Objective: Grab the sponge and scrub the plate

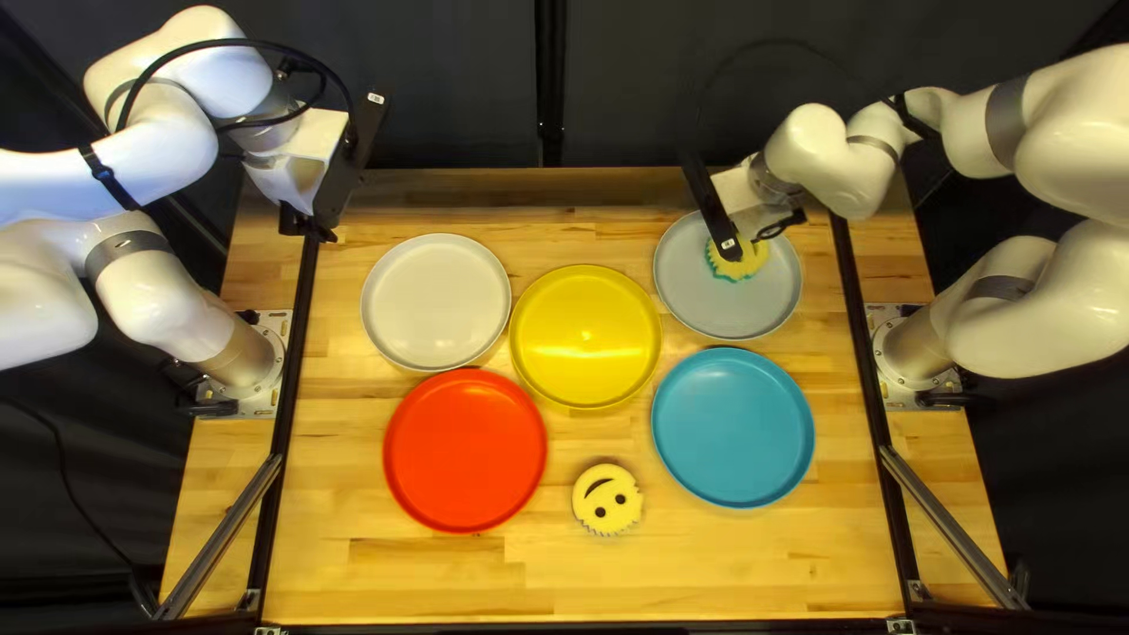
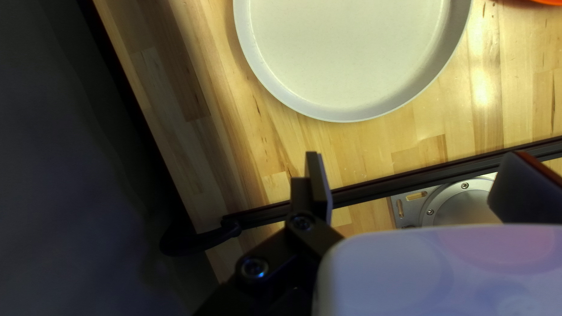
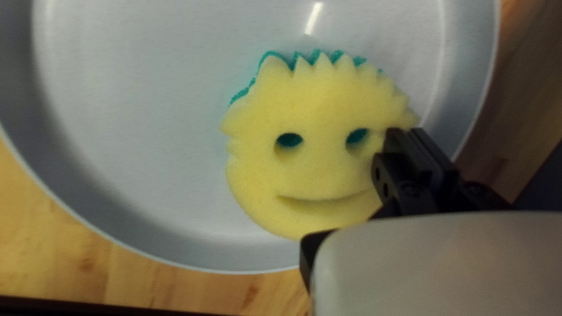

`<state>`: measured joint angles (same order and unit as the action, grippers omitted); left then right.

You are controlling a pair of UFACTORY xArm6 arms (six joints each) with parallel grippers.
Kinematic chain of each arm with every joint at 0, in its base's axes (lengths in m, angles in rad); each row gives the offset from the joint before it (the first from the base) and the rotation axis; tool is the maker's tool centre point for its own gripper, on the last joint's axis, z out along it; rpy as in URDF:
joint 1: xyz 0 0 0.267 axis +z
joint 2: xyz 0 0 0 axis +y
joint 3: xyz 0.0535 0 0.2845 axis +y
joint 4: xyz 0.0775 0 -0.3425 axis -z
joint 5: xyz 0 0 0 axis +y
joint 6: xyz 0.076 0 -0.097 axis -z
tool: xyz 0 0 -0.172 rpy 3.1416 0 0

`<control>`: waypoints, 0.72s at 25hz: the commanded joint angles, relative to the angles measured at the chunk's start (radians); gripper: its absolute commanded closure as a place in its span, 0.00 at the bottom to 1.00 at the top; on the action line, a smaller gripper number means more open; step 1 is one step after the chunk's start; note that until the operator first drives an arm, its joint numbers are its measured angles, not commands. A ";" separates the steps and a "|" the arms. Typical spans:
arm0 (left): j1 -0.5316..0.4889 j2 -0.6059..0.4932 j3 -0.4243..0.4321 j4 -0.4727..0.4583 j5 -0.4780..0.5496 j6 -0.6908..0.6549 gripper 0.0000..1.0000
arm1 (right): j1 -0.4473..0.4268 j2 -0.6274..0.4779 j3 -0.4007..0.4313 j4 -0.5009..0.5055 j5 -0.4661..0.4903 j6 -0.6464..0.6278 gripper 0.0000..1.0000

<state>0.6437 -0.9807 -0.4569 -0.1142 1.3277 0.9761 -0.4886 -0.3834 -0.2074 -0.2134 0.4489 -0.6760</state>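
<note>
The yellow smiley sponge [image 1: 737, 268], teal on its underside, lies on the light grey plate [image 1: 694, 294] at the back right. My right gripper [image 1: 732, 245] is low over that plate. In the right wrist view the gripper [image 3: 410, 137] is shut on one side edge of the sponge [image 3: 316, 111], whose face points up inside the plate [image 3: 140, 146]. My left gripper [image 1: 315, 226] hangs at the table's back left corner, away from the sponge. The left wrist view shows this gripper [image 2: 415, 175] with its fingers wide apart and nothing between them.
A white plate [image 1: 435, 302] stands near my left gripper, with a yellow plate [image 1: 585, 336] beside it. Nearer the front are a red plate [image 1: 465, 449], a blue plate [image 1: 733, 427] and a second smiley sponge [image 1: 607, 500]. Black rails [image 1: 286, 400] run along the table's sides.
</note>
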 commanded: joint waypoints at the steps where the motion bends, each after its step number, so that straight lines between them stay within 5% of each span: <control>1: 0.000 0.000 0.000 0.000 0.000 0.000 0.00 | 0.105 -0.044 0.028 -0.062 0.029 0.138 1.00; 5: 0.000 0.000 0.000 0.000 0.000 0.000 0.00 | 0.121 -0.008 0.008 -0.088 0.020 0.169 1.00; 18: 0.000 0.000 0.000 0.000 0.000 0.000 0.00 | -0.087 0.253 -0.239 -0.039 0.020 -0.015 1.00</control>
<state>0.6437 -0.9807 -0.4569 -0.1142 1.3277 0.9761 -0.5390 -0.1707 -0.4016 -0.2697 0.4563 -0.6530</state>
